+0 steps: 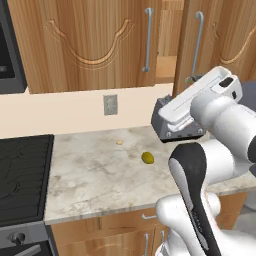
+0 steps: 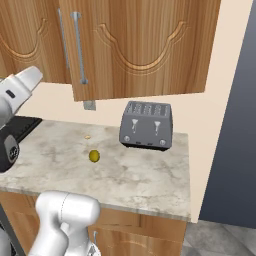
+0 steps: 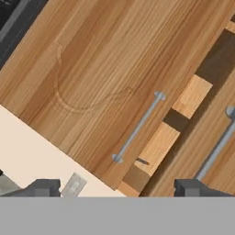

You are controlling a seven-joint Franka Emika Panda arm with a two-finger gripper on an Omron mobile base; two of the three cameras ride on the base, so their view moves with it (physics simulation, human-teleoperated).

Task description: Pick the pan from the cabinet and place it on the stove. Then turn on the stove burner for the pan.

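Note:
The cabinet (image 1: 90,45) fills the wall above the counter. Its left door (image 3: 92,78) is closed and the right door (image 1: 210,40) stands ajar, leaving a gap (image 3: 183,98) onto the wooden shelves. The pan is hidden inside; only a thin dark stub (image 3: 142,161) pokes out at the gap, perhaps its handle. My gripper (image 3: 118,188) is open, fingertips (image 3: 43,187) far apart, held before the left door's bar handle (image 3: 137,126) with nothing between them. The stove (image 1: 20,175) lies at the counter's left end, its knob (image 1: 19,239) on the grey front panel.
A grey four-slot toaster (image 2: 146,125) stands at the back of the marble counter (image 2: 150,175). A small olive-green item (image 1: 147,158) and a pale crumb (image 1: 119,142) lie on it. A wall outlet (image 1: 110,104) sits under the cabinet. A dark tall panel (image 2: 235,125) bounds the right.

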